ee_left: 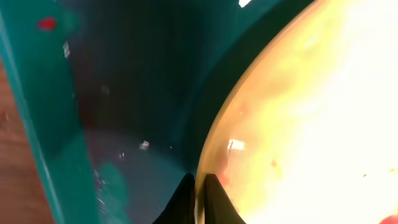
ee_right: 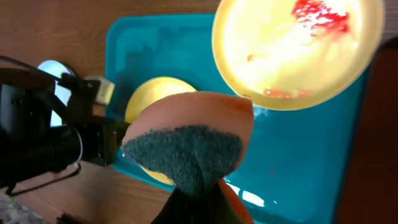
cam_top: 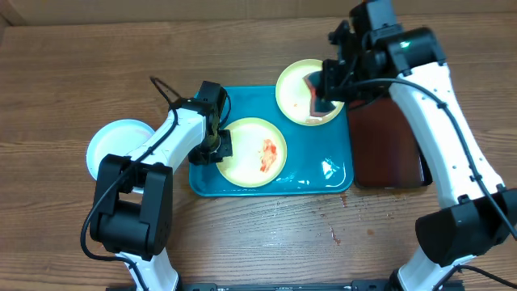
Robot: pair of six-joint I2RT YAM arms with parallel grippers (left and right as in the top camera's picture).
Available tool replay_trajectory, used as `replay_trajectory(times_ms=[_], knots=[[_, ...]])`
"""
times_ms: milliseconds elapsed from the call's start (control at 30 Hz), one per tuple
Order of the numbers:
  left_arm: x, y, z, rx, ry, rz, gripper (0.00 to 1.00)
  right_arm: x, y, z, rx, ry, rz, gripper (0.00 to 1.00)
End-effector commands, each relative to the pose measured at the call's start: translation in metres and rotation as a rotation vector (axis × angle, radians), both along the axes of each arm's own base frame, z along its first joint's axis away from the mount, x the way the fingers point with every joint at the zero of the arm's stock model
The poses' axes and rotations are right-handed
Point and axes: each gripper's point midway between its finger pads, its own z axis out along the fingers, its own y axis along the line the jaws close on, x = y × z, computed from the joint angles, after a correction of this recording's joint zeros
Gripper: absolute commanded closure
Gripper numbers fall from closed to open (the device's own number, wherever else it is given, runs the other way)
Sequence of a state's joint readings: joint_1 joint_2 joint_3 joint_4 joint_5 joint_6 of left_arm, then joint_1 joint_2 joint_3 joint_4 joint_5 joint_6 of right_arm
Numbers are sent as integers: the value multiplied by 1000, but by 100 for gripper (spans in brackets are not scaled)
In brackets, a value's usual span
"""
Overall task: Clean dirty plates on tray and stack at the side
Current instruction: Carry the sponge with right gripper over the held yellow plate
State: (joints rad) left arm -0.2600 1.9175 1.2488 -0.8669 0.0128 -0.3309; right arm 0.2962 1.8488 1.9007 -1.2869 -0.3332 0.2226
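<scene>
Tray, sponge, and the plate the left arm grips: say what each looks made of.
Tray: probably plastic; teal, glossy, with white glare spots.
Sponge: soft orange foam with a dark grey fibrous scouring face, bent where it is held.
Plate: smooth and shiny with a yellow-green rim; plastic or glazed ceramic, cannot tell which.

1. Tray (cam_top: 319, 174): right front floor lay bare.
2. Near plate (cam_top: 252, 152): left rim pinched by left gripper (cam_top: 219, 148).
3. Far plate (cam_top: 295, 85): right gripper (cam_top: 325, 102), clamping sponge (ee_right: 186, 143), hung over its right side.
4. Surface (cam_top: 266, 234): front strip lay open.
</scene>
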Motion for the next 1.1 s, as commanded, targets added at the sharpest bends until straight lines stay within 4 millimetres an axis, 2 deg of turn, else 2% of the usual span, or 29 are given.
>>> replay_trajectory(times_ms=[0,167,267,433,600,767,1067], knots=[[3,8,-5,58,2,-219,96,-4,15,-10,21,34,-38,96],[16,5,-4,53,-51,-260,96,-12,34,-33,32,71,-47,96],[20,7,-4,42,-63,-171,96,-17,43,-47,24,87,-49,96],[13,13,-5,23,-29,15,96,-16,50,-72,-24,90,-118,96],[2,5,-4,-74,39,137,95,-12,63,-96,-34,72,-152,96],[-1,-8,-2,-170,68,149,96,-6,69,-121,-61,76,-146,96],[-1,-8,-2,-171,69,157,96,-9,71,-171,-112,168,-138,96]])
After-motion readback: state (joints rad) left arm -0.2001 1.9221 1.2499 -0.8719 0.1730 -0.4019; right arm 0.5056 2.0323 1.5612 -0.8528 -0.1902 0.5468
